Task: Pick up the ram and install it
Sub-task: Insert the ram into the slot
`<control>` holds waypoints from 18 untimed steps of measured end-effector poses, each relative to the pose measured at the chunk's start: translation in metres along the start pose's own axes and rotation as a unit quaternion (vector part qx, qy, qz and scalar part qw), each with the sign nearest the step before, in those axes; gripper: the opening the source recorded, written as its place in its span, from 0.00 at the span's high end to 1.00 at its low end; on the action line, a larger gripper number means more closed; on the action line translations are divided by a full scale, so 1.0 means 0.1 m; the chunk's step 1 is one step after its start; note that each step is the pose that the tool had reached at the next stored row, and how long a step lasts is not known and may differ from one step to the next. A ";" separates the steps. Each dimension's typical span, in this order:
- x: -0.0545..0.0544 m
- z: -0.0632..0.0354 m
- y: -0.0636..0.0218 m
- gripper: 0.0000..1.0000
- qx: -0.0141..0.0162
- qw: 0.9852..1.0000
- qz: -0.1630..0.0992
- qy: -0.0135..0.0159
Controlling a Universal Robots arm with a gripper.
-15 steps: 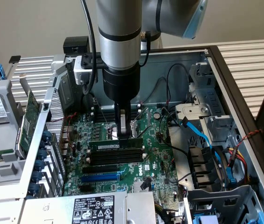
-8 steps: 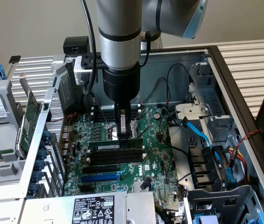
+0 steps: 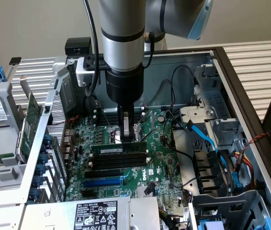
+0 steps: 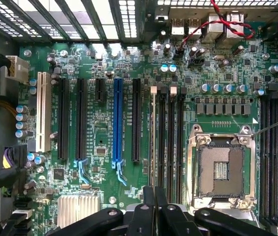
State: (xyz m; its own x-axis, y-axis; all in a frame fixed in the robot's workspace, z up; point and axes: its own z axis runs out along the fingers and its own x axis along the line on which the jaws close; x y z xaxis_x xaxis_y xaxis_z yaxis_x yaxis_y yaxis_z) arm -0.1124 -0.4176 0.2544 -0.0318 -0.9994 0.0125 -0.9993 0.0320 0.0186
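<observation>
Ram (image 3: pixel 118 149) was held on its edge above the green board (image 3: pixel 160 168), over the empty black slots (image 3: pixel 118 164). The gripper (image 3: pixel 126 139) had its fingers squeezed shut, tips down at the ram's top edge. A blue cable (image 3: pixel 203 135) lay toward the exterior view's right.

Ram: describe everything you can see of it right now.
The ram is a long, thin green board with a white label. It is held upright, long edge down, above the bank of black slots on the motherboard. The pincer is shut on its top edge. It is not yet seated.
</observation>
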 end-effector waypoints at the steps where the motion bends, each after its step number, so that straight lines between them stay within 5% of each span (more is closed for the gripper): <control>1: -0.01 0.003 0.000 0.88 0.000 1.000 0.000 0.002; 3: -0.01 0.007 0.000 0.88 0.000 1.000 0.000 0.005; 6: -0.01 0.013 0.000 0.88 0.000 1.000 0.000 0.006; 18: -0.01 0.039 0.003 0.88 0.000 1.000 -0.001 0.000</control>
State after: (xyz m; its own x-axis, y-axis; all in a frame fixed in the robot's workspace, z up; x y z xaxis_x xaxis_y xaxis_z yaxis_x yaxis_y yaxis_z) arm -0.1127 -0.4165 0.2505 -0.0305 -0.9995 0.0117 -0.9994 0.0307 0.0180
